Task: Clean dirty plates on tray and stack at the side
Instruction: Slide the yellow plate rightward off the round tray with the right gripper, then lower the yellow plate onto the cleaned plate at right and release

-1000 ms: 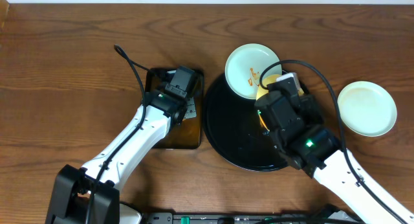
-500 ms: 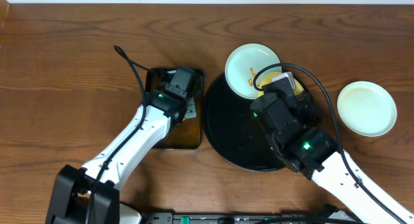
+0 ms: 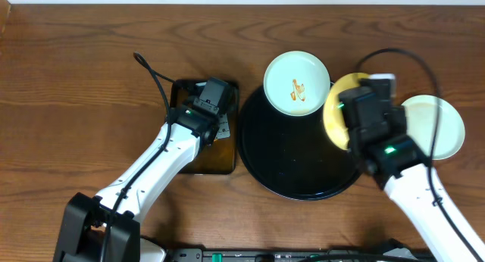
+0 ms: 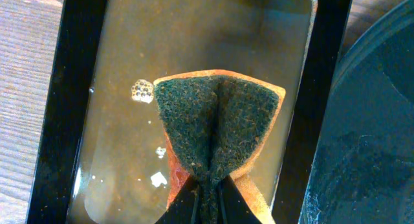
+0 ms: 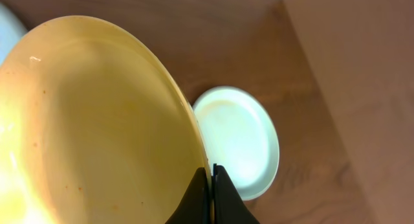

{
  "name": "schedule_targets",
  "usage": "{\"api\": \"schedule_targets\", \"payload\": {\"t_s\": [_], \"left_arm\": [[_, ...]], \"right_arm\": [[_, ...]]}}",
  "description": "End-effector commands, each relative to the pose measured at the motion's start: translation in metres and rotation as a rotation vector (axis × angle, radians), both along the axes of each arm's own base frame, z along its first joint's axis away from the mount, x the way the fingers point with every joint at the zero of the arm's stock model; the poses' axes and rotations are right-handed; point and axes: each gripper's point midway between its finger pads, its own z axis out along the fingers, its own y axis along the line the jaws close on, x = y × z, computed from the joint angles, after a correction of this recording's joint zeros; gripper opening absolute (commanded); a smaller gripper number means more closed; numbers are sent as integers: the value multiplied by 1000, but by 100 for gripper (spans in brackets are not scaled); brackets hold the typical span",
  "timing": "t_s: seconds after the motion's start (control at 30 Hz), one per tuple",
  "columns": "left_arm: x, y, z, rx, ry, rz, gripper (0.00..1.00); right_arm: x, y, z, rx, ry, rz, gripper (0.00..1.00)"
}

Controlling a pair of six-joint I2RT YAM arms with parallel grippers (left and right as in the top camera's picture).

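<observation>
Your right fingers are closed tight on the rim of the cream-yellow plate, with only the thin edge between them. From overhead that plate is tilted over the right edge of the tray. It looks lifted clear, though you can't be sure from this angle. Its face carries a few faint orange specks in the wrist view.

Just beyond it, on the counter to the right of the tray, lies a pale mint plate. The right arm covers its near side from above. The wrist camera shows the same plate flat on the wood, beside and below the yellow rim.

A second mint plate, smeared with orange-brown sauce, sits at the tray's far edge and overhangs the rim.

Your left fingers are pinched on a sponge, folding its green scrub side up into a crease. It hangs in the rectangular dark pan, which holds brownish water with a few bubbles. The pan stands just left of the tray, and the left arm hides much of it from overhead.
</observation>
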Motion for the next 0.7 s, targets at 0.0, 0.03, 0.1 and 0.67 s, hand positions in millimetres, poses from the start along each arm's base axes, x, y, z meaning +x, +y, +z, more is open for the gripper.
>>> {"api": "schedule_targets", "payload": {"t_s": [0.0, 0.03, 0.1, 0.67], "left_arm": [[0, 5, 3, 14, -12, 2, 8], [0, 5, 3, 14, -12, 2, 8], [0, 5, 3, 14, -12, 2, 8], [0, 5, 3, 14, -12, 2, 8]], "right_arm": [[6, -28, -10, 183, -51, -156, 1], [6, -38, -12, 202, -56, -189, 1], [6, -59, -17, 250, -69, -263, 1], [-7, -183, -83, 611, -107, -603, 1]]}}
